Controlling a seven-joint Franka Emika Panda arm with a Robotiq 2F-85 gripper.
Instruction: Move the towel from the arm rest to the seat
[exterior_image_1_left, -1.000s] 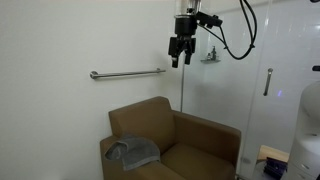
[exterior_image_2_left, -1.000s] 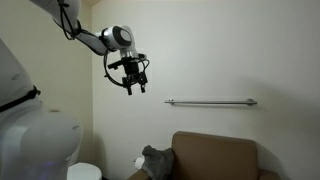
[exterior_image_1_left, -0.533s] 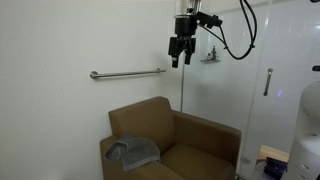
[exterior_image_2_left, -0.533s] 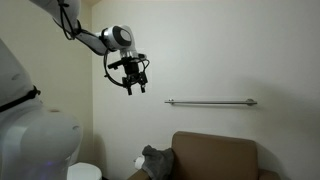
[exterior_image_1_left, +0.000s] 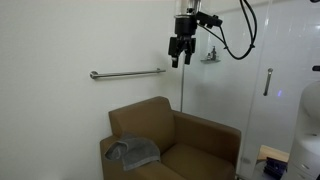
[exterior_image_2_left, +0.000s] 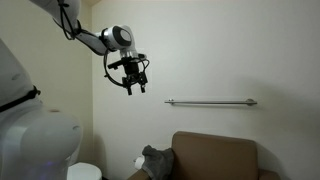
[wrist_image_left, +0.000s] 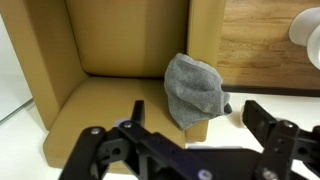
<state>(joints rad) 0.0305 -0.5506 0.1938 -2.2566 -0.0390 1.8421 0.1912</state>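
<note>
A grey towel lies draped over the arm rest of a brown armchair; it also shows in an exterior view and in the wrist view, lying over the arm rest's rear end. The chair seat is bare. My gripper hangs high above the chair near the wall in both exterior views. Its fingers are spread apart with nothing between them, far above the towel.
A metal grab bar is fixed to the wall above the chair. A glass shower door stands beside the chair. A white bin sits on the floor near the arm rest. A wooden floor lies beyond the chair.
</note>
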